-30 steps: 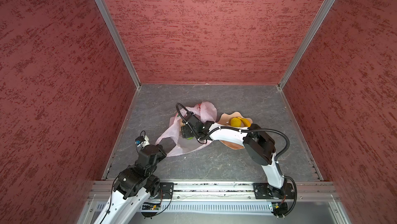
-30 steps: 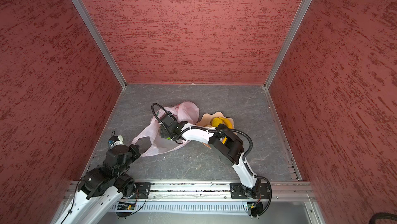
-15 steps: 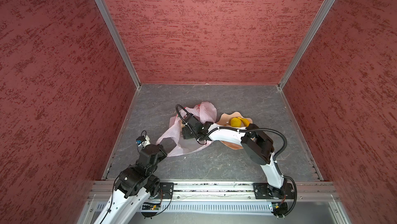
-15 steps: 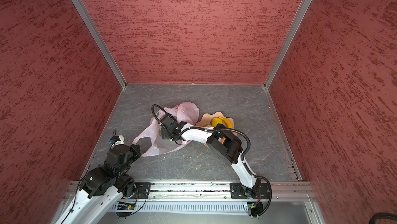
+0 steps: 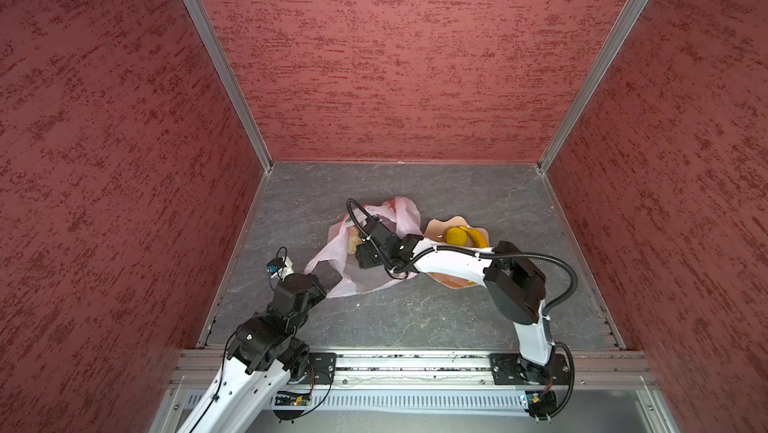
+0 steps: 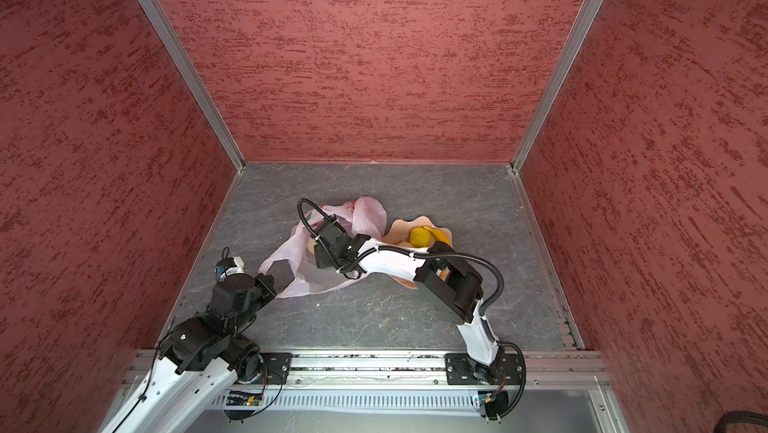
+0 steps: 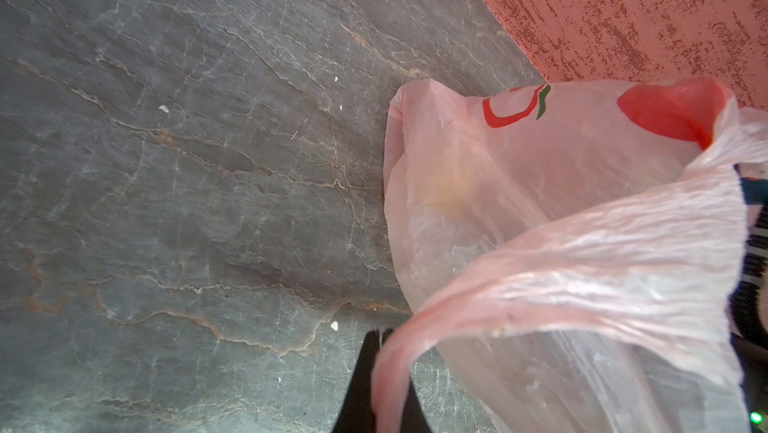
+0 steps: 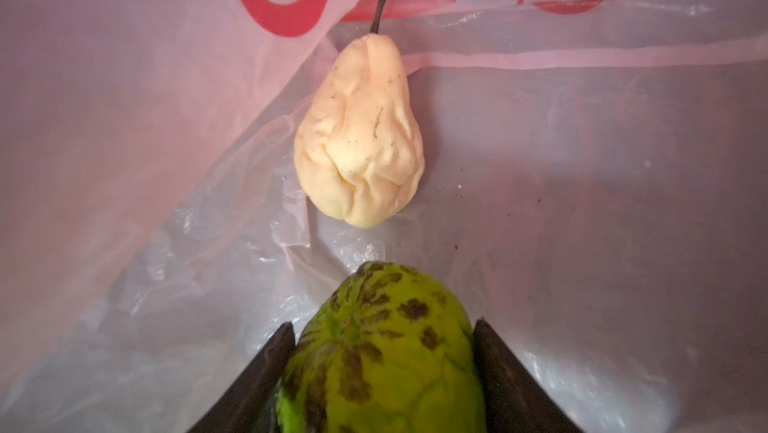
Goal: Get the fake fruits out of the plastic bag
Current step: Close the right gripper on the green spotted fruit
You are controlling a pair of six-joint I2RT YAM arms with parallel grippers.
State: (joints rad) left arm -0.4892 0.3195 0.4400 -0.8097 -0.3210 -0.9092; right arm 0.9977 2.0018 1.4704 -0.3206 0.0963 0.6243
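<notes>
Pinching the plastic bag (image 5: 405,214) tight at its seven o'clock with the left gripper (image 7: 380,339) to hold it open, and squeezing the green fruit (image 8: 382,347) inside with the right gripper (image 8: 383,323).

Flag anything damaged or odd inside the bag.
The beige pear inside the bag is creased and caved in, as if crushed. The green fruit between the right end effector's fingers looks dented and dark-blotched too.

Floor (image 5: 415,318) free near, far & R side; mid blocked by plastic bag (image 5: 405,217), bowl (image 5: 435,228) just R.
</notes>
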